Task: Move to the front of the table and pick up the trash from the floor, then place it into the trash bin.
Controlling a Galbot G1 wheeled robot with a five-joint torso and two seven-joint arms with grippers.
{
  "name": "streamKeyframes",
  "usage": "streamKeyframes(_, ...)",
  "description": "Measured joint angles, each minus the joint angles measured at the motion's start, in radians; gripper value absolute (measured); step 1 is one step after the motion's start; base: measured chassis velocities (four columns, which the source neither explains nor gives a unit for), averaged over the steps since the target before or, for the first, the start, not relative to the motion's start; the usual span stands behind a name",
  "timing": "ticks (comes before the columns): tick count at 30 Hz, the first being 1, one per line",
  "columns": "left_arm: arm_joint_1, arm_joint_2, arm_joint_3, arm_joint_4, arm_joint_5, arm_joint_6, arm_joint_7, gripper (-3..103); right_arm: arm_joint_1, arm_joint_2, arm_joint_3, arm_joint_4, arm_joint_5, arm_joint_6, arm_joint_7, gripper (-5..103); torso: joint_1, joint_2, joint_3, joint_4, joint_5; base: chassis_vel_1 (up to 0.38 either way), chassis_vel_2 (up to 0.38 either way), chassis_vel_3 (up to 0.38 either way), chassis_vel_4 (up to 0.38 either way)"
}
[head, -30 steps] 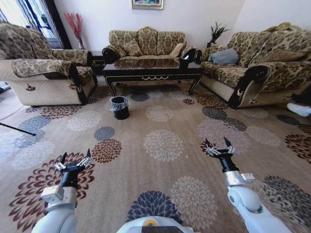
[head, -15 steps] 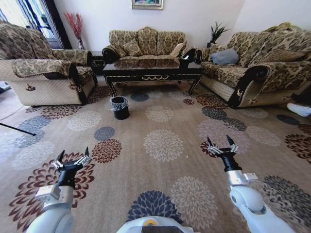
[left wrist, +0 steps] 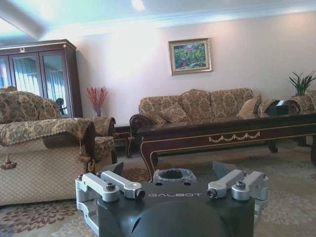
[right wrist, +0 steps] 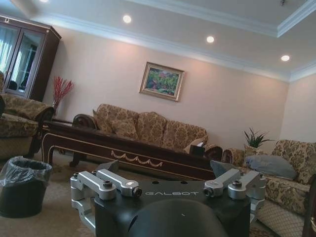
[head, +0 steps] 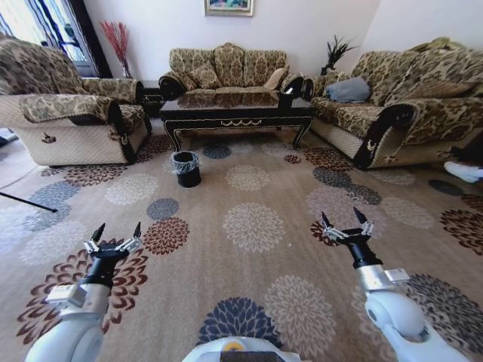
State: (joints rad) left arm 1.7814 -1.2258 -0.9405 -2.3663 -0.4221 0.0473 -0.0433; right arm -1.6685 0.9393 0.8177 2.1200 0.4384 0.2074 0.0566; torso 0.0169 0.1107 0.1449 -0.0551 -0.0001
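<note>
Both my arms have risen slightly; left gripper [head: 116,236] and right gripper [head: 345,224] gape empty above carpet [head: 249,226], trash bin [head: 186,167] lined, near the table [head: 235,113].

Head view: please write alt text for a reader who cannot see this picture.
Two open grippers, left gripper and right gripper, are held low over a flower-patterned carpet, holding nothing. Farther ahead, the trash bin stands on the carpet before the table, with sofas around.

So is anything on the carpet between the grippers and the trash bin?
Nothing visible. Open patterned carpet runs from the left gripper and right gripper, both with fingers open, to the trash bin in front of the table.
</note>
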Motion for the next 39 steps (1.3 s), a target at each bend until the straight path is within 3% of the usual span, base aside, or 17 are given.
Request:
streamKeyframes(6,-0.002,0.000,-0.015,0.003,-0.005,0.000,0.001,100,-0.020,-0.014,0.036,0.083,0.027,-0.131,0.023,100,0.005,0.026,0.021,0.0000,-0.0001,0.000,0.000,0.000,0.000)
streamKeyframes(16,0.002,0.012,-0.034,0.004,-0.013,0.008,0.004,100,-0.045,-0.010,0.057,0.119,0.022,-0.230,0.002,100,0.013,0.067,0.053,-0.0001,0.0001,0.000,0.000,0.000,0.000)
streamKeyframes(39,0.010,0.015,-0.045,0.001,-0.022,0.017,0.017,100,-0.040,-0.016,0.063,0.129,0.039,-0.240,0.026,100,0.039,0.157,0.118,0.0000,0.0000,0.000,0.000,0.000,0.000)
